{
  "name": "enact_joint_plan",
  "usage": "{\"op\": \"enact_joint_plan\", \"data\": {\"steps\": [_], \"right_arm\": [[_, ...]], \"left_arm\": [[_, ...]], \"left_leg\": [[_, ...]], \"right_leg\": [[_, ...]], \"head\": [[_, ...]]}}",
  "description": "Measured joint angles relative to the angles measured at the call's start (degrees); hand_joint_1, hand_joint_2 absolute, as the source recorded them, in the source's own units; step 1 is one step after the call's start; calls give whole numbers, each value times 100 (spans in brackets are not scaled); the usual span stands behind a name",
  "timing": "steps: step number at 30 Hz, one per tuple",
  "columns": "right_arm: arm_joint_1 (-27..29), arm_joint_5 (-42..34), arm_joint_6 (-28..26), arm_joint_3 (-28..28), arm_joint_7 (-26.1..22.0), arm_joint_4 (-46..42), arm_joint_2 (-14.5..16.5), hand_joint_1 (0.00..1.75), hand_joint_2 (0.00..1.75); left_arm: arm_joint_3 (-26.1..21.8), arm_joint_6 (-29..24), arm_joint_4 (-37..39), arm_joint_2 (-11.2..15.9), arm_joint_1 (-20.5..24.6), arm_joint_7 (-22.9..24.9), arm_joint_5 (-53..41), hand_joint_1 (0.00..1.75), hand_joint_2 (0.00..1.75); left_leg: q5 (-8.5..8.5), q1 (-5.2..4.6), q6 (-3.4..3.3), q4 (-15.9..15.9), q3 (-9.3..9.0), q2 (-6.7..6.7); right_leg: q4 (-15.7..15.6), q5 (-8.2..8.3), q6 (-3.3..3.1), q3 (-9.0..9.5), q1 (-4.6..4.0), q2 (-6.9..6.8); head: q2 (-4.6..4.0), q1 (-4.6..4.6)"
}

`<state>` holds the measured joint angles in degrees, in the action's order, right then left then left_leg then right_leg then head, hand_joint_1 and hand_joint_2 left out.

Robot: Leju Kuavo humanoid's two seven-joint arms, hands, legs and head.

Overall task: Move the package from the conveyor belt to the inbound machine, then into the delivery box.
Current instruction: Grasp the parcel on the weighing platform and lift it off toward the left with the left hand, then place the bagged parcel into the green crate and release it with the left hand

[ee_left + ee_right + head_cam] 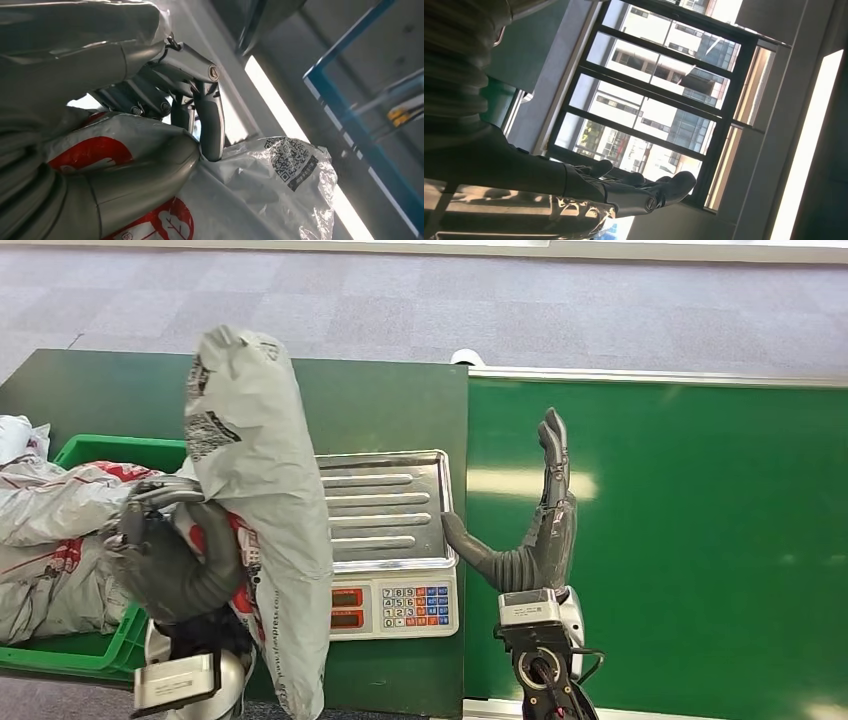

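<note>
A grey plastic mailer package [262, 500] with red and black print hangs upright, held by my left hand [175, 555] around its lower middle. It hovers over the left edge of the weighing scale [390, 510] and the green bin [95, 452]. In the left wrist view my fingers [210, 125] and thumb press into the package [260, 195], which shows a QR label. My right hand [535, 530] stands open at the scale's right edge over the green conveyor belt [680, 540], fingers straight up and thumb pointing at the tray. The right wrist view shows its fingers [639, 192] spread, holding nothing.
The green bin at the left holds several other grey mailers [50, 530]. The scale's keypad and red displays [395, 608] face me. A dark green table [390, 405] carries bin and scale. Grey carpet [500, 300] lies beyond.
</note>
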<state>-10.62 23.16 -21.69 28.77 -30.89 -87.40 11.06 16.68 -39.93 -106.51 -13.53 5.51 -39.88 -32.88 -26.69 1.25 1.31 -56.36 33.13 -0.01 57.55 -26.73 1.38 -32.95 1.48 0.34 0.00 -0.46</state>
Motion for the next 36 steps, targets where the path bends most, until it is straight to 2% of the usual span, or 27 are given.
{"op": "enact_joint_plan", "data": {"steps": [10, 17, 22, 27, 30, 33, 36], "right_arm": [[-60, -95, -17, 45, -28, 63, -3, 0, 175], [-158, -155, -16, 80, -6, 121, -1, 0, 175], [-174, -157, -5, 91, -1, 129, 0, 0, 175], [-193, -225, 34, 154, -70, 168, 2, 0, 175], [-227, -292, 114, 178, -104, 202, 2, 0, 175], [-281, -360, 188, 230, -104, 248, 1, 0, 175], [-312, -435, 224, 256, -102, 298, 1, 0, 175]], "left_arm": [[-885, -2, -1388, -367, 29, -14, -918, 175, 175], [-980, -2, -2310, -448, 71, -14, -1728, 169, 175], [-1096, 1, -2387, -457, 89, -14, -1857, 171, 175], [-2328, 15, -1561, -475, 508, -13, -2509, 175, 175], [-3259, 19, -404, -406, 1045, 129, -3358, 175, 175], [-4240, 24, 927, -93, 1577, 485, -4096, 175, 175], [-4907, 20, 2058, 399, 1991, 1007, -4662, 175, 175]], "left_leg": [[0, 0, 0, 0, -3, 0], [0, 0, 0, 0, -3, 0], [0, 0, 0, 0, -4, 0], [3, 0, 1, 0, -13, 0], [8, 0, 1, 1, -18, 0], [12, 3, 6, 3, -19, 28], [13, 5, 8, 4, -18, 37]], "right_leg": [[0, 0, 0, 2, 0, -1], [0, 0, 0, 0, 0, 0], [0, 0, 0, 1, 0, 0], [0, 1, -1, 8, 0, -1], [1, 4, -6, 15, 0, -2], [6, 16, -19, 3, -3, 24], [12, 17, -21, -6, -6, 35]], "head": [[0, -1], [0, 0], [0, -1], [0, 1], [0, 2], [0, 0], [0, 2]]}}
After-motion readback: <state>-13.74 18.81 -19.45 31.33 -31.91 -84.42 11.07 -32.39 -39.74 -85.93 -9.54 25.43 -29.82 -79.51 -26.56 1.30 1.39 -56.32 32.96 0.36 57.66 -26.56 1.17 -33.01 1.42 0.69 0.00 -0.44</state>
